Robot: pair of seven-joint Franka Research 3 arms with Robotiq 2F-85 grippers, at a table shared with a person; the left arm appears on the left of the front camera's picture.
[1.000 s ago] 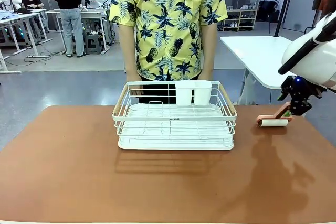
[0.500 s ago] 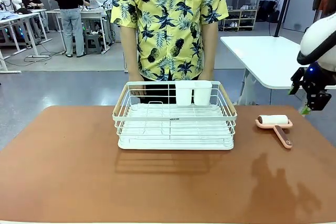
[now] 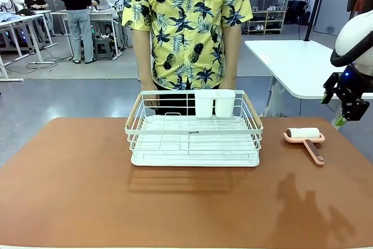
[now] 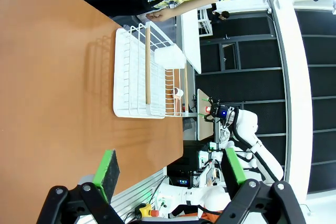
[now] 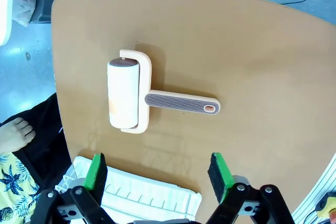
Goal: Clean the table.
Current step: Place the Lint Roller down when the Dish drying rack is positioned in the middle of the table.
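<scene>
R gripper (image 5: 157, 174) wide open, empty, above lint roller (image 5: 137, 97) lying on table (image 3: 76, 190) nr right edge, white dish rack (image 3: 194, 129) mid-table, L gripper (image 4: 170, 169) open, empty

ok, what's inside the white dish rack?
The dish rack holds two white cups hung at its back rail; the wire floor looks bare. The cups' insides cannot be seen.
</scene>
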